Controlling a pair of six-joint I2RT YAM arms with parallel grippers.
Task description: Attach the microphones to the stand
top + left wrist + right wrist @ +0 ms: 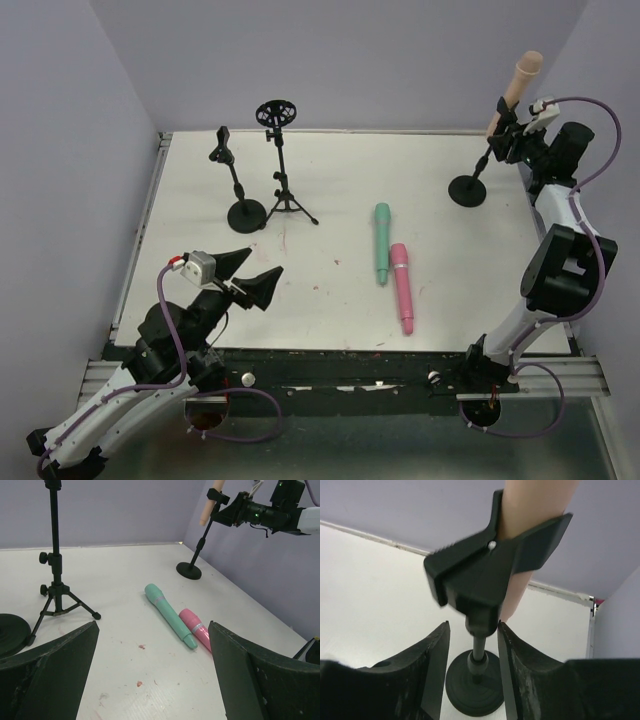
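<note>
A peach-beige microphone [520, 85] stands tilted in the clip of the round-base stand [468, 190] at the far right. In the right wrist view the clip [490, 570] grips the microphone [535, 500]. My right gripper [473, 625] is open and straddles the stand's neck just below the clip; the right finger is close against it and the left one is apart. The teal-green microphone [381, 243] and pink microphone [402, 287] lie side by side mid-table. My left gripper [262, 262] is open and empty, raised at the near left, facing them [167, 614].
A round-base stand with an empty clip [232, 175] and a tripod stand with a ring mount [278, 150] stand at the back left. Purple walls close the table at the back and both sides. The tripod's legs [60, 607] are beyond my left gripper.
</note>
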